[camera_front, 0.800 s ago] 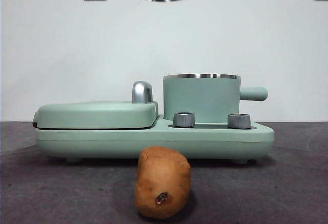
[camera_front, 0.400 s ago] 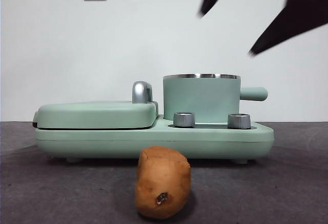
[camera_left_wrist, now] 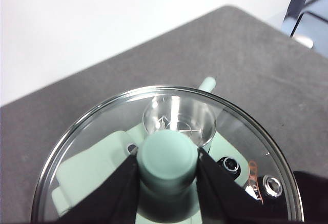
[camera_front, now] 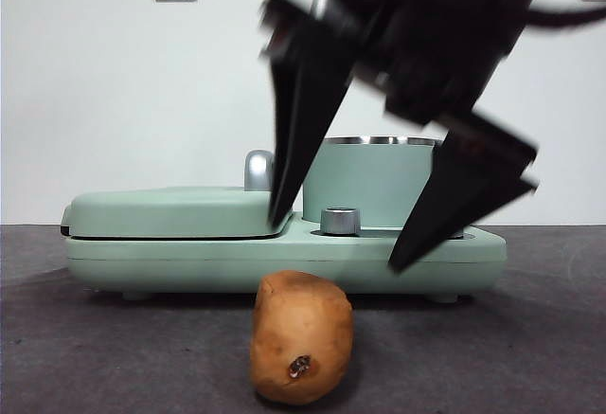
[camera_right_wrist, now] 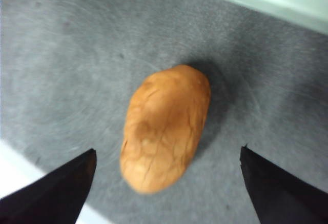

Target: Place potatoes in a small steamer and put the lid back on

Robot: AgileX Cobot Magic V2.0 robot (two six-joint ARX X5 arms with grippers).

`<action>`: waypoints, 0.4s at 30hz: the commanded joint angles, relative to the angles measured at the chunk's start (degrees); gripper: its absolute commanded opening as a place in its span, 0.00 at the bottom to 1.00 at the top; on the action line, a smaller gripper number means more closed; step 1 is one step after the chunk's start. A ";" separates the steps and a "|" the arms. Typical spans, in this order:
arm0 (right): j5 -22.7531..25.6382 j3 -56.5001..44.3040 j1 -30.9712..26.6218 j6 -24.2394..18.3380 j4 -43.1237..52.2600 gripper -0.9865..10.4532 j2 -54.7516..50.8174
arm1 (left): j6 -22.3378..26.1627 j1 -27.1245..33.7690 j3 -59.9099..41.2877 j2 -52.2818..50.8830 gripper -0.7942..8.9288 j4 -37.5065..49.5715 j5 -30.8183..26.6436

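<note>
My right gripper [camera_front: 331,243] hangs w/ jaws wide over potato [camera_front: 301,336]; it's round, could roll. Left gripper [camera_left_wrist: 168,170] grips lid [camera_left_wrist: 92,131].

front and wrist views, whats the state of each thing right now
potato: lying on the table, not gripped
small steamer: upright on the appliance, uncovered
lid: off the steamer, held up by its knob
left gripper: shut on the lid knob
right gripper: open, above the potato, no contact
griddle cover: closed
</note>
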 commanded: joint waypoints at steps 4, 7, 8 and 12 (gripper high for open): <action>-0.44 0.85 1.68 1.46 3.43 0.48 6.14 | -0.04 -0.35 -0.46 -3.91 0.10 0.22 0.11; -0.61 0.85 1.68 1.46 4.15 0.48 8.39 | -0.02 -0.33 -2.51 -6.12 0.10 0.46 0.11; -0.81 0.85 1.68 1.46 4.48 0.48 9.05 | -0.02 -0.33 -3.37 -6.88 0.10 0.46 0.11; -1.64 0.85 1.68 1.44 5.66 0.41 10.43 | 0.00 -0.33 -6.29 -9.25 0.10 0.96 0.13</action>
